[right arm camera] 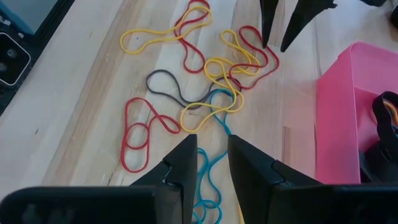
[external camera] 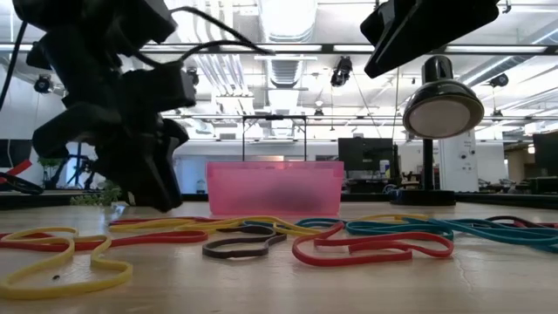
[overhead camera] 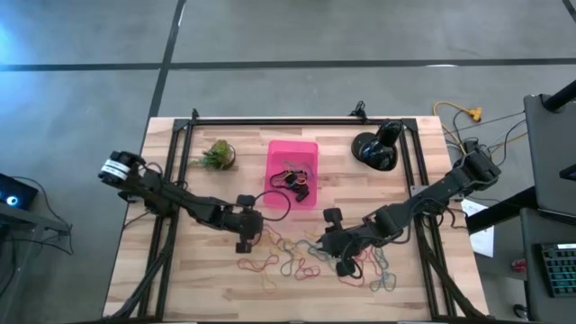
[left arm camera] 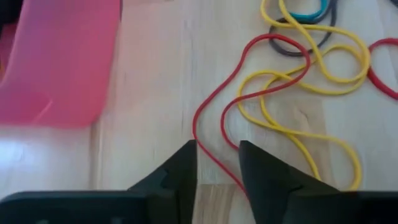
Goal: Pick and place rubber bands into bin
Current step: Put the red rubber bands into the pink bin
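High view: left gripper [overhead camera: 249, 236] low at 7 o'clock from the bin [overhead camera: 280, 151]; right gripper [overhead camera: 345, 260] among rubber bands [overhead camera: 297, 261] at 5 o'clock. Some bands already in bin.

Low view: bin beyond the tangle.

Left wrist view: fingers [left arm camera: 180, 173] parted, straddling a red band [left arm camera: 214, 112], not yet pinching. Best to close on that one strand, then lift straight.

Right wrist view: fingers [right arm camera: 181, 167] slightly apart, holding nothing, above a teal band [right arm camera: 209, 165].
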